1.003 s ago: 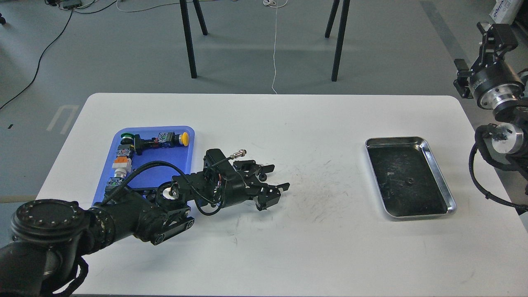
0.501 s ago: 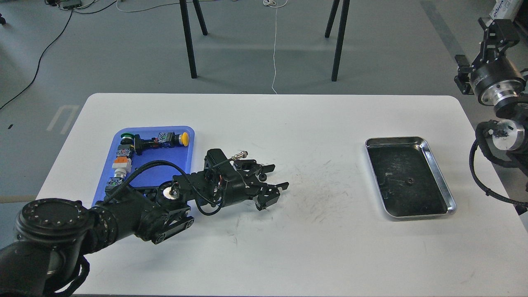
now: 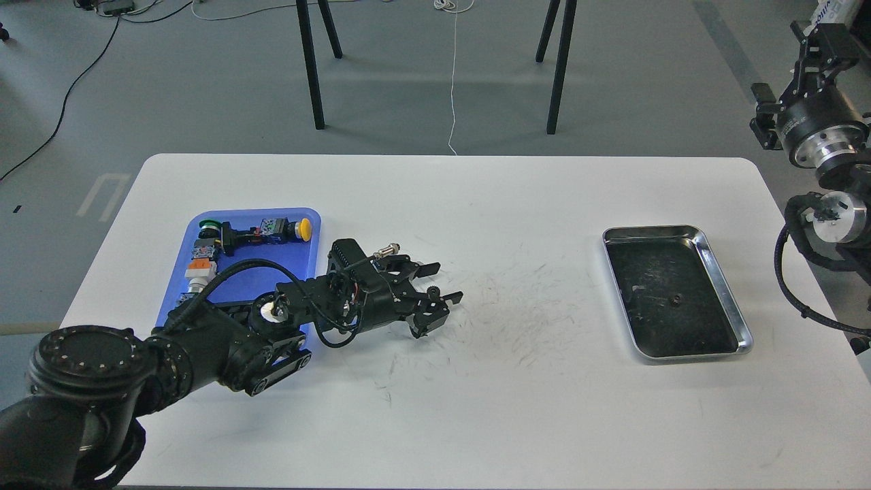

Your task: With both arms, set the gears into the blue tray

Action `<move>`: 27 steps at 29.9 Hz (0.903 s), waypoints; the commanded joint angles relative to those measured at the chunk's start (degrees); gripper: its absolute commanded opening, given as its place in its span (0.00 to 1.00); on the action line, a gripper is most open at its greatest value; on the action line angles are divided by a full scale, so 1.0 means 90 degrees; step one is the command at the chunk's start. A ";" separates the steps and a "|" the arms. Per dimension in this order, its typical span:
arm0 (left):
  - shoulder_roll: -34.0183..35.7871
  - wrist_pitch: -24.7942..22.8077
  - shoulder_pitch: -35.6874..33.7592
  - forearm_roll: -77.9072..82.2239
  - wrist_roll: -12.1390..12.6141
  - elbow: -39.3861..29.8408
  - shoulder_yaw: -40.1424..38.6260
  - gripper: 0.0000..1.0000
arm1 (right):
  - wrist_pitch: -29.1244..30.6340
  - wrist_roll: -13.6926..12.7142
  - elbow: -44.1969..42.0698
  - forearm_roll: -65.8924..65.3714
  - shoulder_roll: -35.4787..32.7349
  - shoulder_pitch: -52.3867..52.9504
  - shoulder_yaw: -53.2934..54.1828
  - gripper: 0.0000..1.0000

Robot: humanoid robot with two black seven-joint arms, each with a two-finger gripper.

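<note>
— How is the left claw (image 3: 439, 282) set?
— Its two black fingers are spread apart above the white desk (image 3: 476, 381), just right of the blue tray (image 3: 286, 216). A small dark round piece (image 3: 433, 293) is seen between the fingers; whether it is a gear, and whether it is gripped, cannot be told.
— And the right claw (image 3: 827, 44)?
— It is raised beyond the desk's right edge, seen dark and from the side; its fingers are spread apart.
— Where is a gear found?
— One tiny black gear (image 3: 674, 299) is seen on the dark, scuffed floor of the shiny steel tray (image 3: 721, 272). The smooth, round-cornered blue plastic tray is occupied by push-button parts, one yellow-capped (image 3: 305, 229).
</note>
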 commanded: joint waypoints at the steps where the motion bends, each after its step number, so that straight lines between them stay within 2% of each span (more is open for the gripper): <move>1: -0.0015 0.0099 -0.0014 -0.0001 0.0000 0.0075 0.0183 0.66 | 0.0001 0.0000 0.0002 0.0000 0.0001 0.0028 0.0002 0.98; 8: -0.0015 0.0099 -0.0024 0.0009 0.0000 0.0173 0.0339 0.64 | 0.0001 0.0000 0.0022 0.0000 0.0001 0.0028 0.0002 0.98; 19: -0.0015 0.0099 -0.0053 0.0048 0.0000 0.0329 0.0534 0.51 | -0.0058 0.0000 0.0080 0.0000 0.0010 0.0076 0.0002 0.98; 27: -0.0005 0.0099 -0.0034 0.0058 0.0000 0.0359 0.0544 0.47 | -0.0087 0.0000 0.0090 0.0000 0.0020 0.0076 0.0002 0.98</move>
